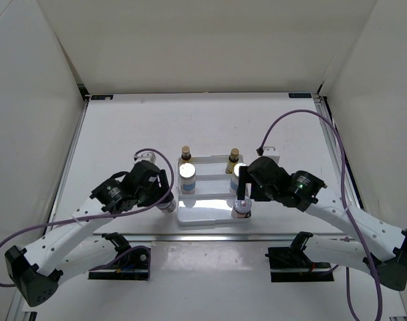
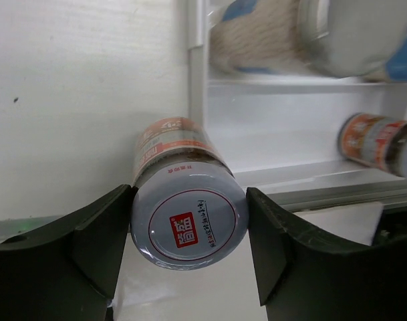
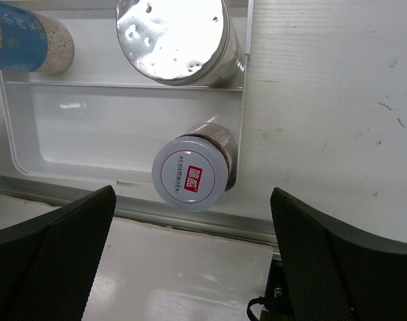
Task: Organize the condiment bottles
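Getting the last short jar onto the tray looks to be the step in hand. The left pincer has its black, curved fingers set against both sides of the lid of the left jar, pinching it as far as the wrist view shows. That jar is held above the counter, just beside the left wall of the tray. The next move, I judge, calls for a straight carry over that low rim and a set-down on the bare front step. That would put it opposite the right jar, which stands in the front right corner beneath the wide-spread right pincer. Behind, two white bottles stand on the middle step and two amber bottles at the back. Both jars are round, with smooth grey lids bearing a red square mark. The tray is glossy white plastic, so a jar might slide on it.
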Controlling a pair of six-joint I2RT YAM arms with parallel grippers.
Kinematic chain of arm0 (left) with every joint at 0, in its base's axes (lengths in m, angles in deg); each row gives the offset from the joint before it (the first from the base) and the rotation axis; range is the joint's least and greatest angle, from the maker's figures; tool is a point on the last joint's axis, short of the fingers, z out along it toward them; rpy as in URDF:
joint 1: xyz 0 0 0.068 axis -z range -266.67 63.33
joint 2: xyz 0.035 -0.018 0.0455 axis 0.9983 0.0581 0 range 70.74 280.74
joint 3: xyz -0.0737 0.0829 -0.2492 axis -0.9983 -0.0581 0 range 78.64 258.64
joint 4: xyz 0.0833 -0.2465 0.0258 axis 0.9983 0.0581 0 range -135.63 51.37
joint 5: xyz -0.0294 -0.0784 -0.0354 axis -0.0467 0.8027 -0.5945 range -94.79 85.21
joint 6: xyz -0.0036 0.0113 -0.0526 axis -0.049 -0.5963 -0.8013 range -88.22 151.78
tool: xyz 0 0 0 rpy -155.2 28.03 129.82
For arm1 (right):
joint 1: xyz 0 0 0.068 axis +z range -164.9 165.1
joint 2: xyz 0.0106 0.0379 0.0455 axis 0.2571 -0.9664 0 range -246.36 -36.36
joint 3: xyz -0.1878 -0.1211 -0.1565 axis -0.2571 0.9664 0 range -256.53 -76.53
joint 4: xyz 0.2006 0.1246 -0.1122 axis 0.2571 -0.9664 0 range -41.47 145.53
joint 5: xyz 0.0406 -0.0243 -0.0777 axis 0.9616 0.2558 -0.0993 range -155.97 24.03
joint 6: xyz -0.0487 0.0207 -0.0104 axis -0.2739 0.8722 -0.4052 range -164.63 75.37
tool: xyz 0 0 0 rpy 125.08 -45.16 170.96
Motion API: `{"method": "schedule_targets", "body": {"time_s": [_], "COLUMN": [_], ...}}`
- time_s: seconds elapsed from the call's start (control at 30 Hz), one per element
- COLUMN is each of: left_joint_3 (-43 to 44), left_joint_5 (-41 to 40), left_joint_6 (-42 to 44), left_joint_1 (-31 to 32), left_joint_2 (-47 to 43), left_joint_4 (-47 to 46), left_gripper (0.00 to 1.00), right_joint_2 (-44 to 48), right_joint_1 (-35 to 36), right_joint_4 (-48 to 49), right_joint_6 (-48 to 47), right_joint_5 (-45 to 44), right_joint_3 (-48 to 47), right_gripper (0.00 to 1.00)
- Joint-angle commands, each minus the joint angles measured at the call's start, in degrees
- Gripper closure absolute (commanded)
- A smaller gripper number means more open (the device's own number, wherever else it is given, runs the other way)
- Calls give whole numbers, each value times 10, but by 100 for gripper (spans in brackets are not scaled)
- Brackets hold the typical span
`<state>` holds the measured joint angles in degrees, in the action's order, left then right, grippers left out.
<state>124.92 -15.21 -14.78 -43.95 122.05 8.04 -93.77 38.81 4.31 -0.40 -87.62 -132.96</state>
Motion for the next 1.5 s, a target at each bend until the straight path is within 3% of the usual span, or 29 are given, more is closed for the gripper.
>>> {"method": "schedule_targets", "body": {"time_s": [0.0,0.53,0.87,1.07,1.1,1.2,1.23,1.27,1.47], "left_joint_3": [65,101,59,47,47,52,61,66,127], "left_joint_5": [-5,-3,-24,-35,-35,-24,-24,-19,-2], "left_joint_6": [17,5,5,-1,-1,-1,5,13,66], "left_joint_1": [3,103,109,109,109,109,109,109,114], "left_joint_2": [-16,131,194,211,218,224,224,224,194], "left_joint_4": [-19,-123,-168,-168,-168,-168,-168,-168,-143], "left_gripper": [89,89,86,57,43,20,4,0,0], "right_joint_2": [9,9,14,14,8,3,3,3,40], "right_joint_1": [3,3,3,3,3,3,3,3,3], "right_joint_4": [-9,-19,-25,-30,-30,-44,-49,-57,-74], "right_joint_6": [8,8,8,8,3,-3,-3,-3,-8], "right_joint_5": [-20,-25,-30,-30,-30,-30,-36,-36,-55], "right_joint_3": [5,5,5,0,-5,-18,-18,-24,-24], "right_gripper": [0,0,0,0,0,0,0,0,0]}}
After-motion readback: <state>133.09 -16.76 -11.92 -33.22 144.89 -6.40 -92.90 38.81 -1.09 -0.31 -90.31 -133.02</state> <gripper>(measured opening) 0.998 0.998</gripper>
